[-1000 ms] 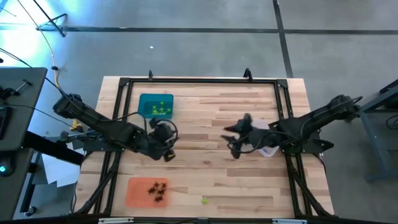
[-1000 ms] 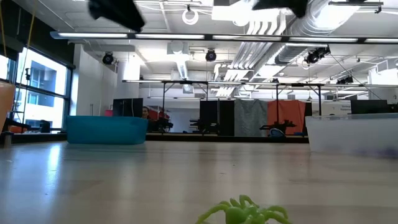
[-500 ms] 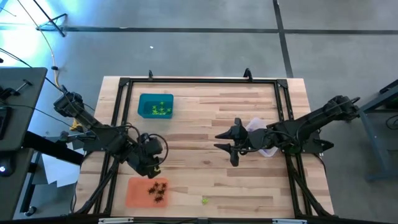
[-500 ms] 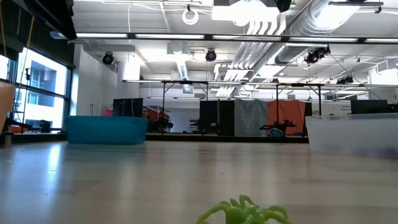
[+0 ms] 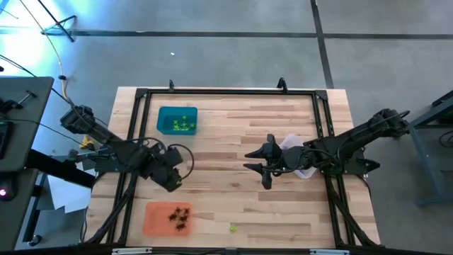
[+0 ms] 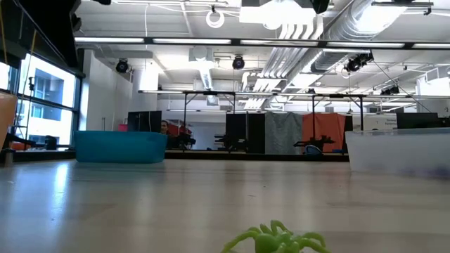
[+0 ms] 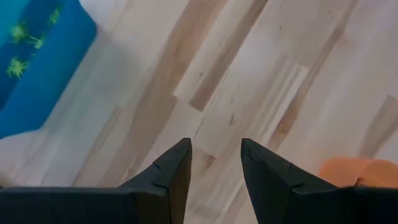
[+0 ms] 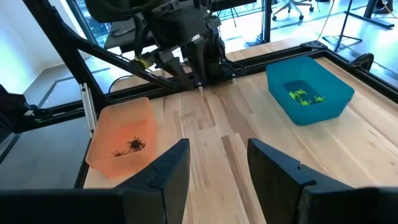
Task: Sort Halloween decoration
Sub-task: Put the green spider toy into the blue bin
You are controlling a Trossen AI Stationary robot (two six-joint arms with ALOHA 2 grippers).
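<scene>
Nearly sorted — I see green spiders in the teal tray (image 5: 176,120), black ones in the orange tray (image 5: 168,218); one stray green spider (image 5: 233,228) lies at table's 6 o'clock. Left gripper (image 7: 214,163) and right gripper (image 8: 217,163) both empty, jaws parted.

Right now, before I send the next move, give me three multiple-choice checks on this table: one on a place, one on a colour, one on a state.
1. Where does the loose yellow-green spider lie?
A. in the teal tray
B. on bare wood beside the orange tray
C. in the clear tray

2. What colour are the spiders in the orange tray?
A. black
B. purple
C. yellow-green

3. How is the left gripper?
A. shut on a spider
B. jaws open, empty
C. inside the teal tray

Answers: 1 B, the high view shows it on wood near the table's front edge. 2 A, dark pieces show there. 3 B, the left wrist view shows only wood between the jaws.
</scene>
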